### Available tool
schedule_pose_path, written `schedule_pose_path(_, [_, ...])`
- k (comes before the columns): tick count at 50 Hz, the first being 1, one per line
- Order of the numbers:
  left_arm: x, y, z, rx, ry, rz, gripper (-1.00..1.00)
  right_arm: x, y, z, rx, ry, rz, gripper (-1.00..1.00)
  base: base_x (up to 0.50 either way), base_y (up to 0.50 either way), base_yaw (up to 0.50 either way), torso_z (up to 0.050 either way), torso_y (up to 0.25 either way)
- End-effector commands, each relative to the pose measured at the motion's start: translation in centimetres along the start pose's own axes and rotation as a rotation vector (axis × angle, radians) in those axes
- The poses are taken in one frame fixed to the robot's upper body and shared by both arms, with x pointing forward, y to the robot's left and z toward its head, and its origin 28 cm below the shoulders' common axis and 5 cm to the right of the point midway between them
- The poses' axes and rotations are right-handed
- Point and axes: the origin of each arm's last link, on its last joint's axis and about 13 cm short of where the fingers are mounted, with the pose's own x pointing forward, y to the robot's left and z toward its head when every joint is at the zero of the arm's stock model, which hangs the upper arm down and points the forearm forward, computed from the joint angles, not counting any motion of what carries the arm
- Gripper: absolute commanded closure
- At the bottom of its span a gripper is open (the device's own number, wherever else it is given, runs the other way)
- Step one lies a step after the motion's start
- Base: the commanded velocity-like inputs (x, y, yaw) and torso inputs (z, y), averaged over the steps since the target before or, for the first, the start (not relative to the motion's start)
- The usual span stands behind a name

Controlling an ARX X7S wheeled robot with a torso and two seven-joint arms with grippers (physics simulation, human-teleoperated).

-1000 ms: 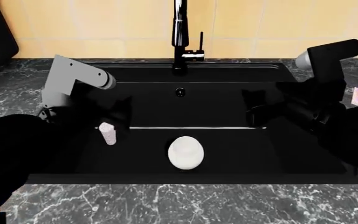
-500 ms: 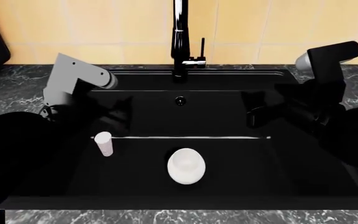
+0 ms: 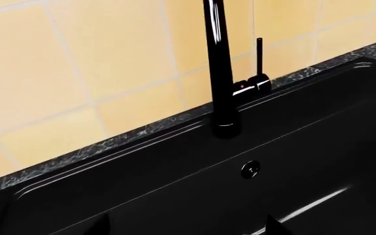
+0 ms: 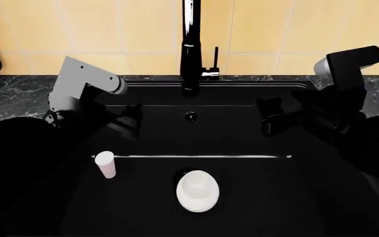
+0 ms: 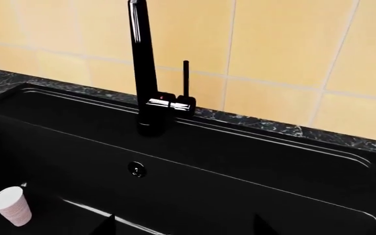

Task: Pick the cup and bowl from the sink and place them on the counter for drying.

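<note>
The white cup [image 4: 104, 164] stands upright on the floor of the black sink [image 4: 242, 143], at its left. It also shows in the right wrist view [image 5: 11, 205]. The white bowl [image 4: 197, 190] lies on the sink floor near the front middle. My left gripper [image 4: 132, 121] is open and empty, over the sink's left side, above and behind the cup. Its fingertips [image 3: 100, 226] stand wide apart. My right gripper [image 4: 268, 118] is open and empty over the sink's right side, far from both the cup and the bowl. The marble counter [image 4: 12, 96] borders the sink.
The tall black faucet [image 4: 189, 49] rises at the sink's back middle, between the two grippers. A round overflow hole [image 4: 190, 116] sits in the back wall. Yellow tiles [image 4: 110, 29] form the wall behind.
The sink, cup and bowl have slid down in the head view, and the front counter has left the frame. Both arms hold about the same place in the frame, still open.
</note>
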Motion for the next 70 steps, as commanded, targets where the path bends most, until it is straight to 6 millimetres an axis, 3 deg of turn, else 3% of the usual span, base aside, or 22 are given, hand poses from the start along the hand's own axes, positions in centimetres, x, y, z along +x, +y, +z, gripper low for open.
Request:
schedule_pose_path(1, [0.4,-0.3,0.0,0.01,0.007,-0.008,-1.0,0.2,0.0,-0.1,0.007,0.006,0.003,-1.0,0.16,0.0,0.0,0.0,0.0])
schedule_pose_path(35, [0.9,-0.3,-0.4,0.012,0.029,-0.015,-1.0,0.4,0.0,-0.9,0.031,0.031,0.006,-1.0,0.15,0.0,0.0,0.0,0.0])
schedule_pose_path(45, [1.6,-0.7,-0.9,0.018,0.175,0.025,-1.0,0.6,0.0,-0.9,0.05,0.047,-0.006,-1.0,0.0,0.0,0.0,0.0,0.0])
schedule_pose_path(51, [1.5,-0.7,-2.0,-0.086,0.262,0.027,-1.0,0.5,-0.2,-1.2,0.062,0.053,-0.019,-1.0,0.0,0.0,0.0,0.0,0.0])
schedule_pose_path(55, [2.1,-1.1,-3.0,-0.055,0.324,0.103,-1.0,0.8,-0.2,-1.1,0.066,0.047,-0.016,-1.0,0.0,0.0,0.0,0.0,0.0])
schedule_pose_path(70, [4.1,-1.4,-3.8,-0.125,0.38,0.216,-1.0,1.1,-0.1,-1.8,0.074,0.077,-0.01,-1.0,0.0,0.0,0.0,0.0,0.0])
